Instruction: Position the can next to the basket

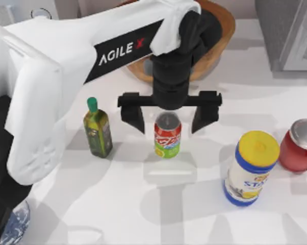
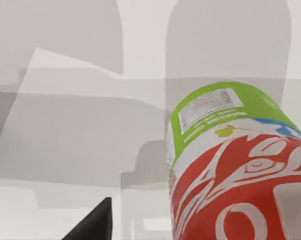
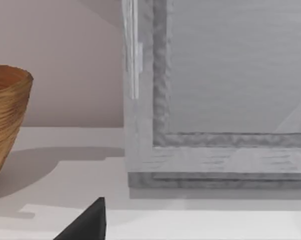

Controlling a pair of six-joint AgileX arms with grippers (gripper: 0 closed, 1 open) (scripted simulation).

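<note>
The can (image 1: 167,135) stands upright on the white table, with a silver top, a red body with a white wave and a green-yellow base. My left gripper (image 1: 169,118) hangs over it, open, one black finger on each side and a gap between each finger and the can. The left wrist view has the can (image 2: 230,175) close up beside one dark fingertip (image 2: 93,225). Behind the left arm sits the wicker basket (image 1: 217,43), partly covered by the wrist. The right wrist view has the basket (image 3: 8,120) at its edge. My right gripper (image 3: 85,225) is parked away from the can.
A green oil bottle (image 1: 97,130) stands left of the can. To its right are a blue-white canister with a yellow lid (image 1: 250,168) and a red jar with a silver lid (image 1: 300,145). A grey cabinet (image 1: 291,35) fills the back right corner.
</note>
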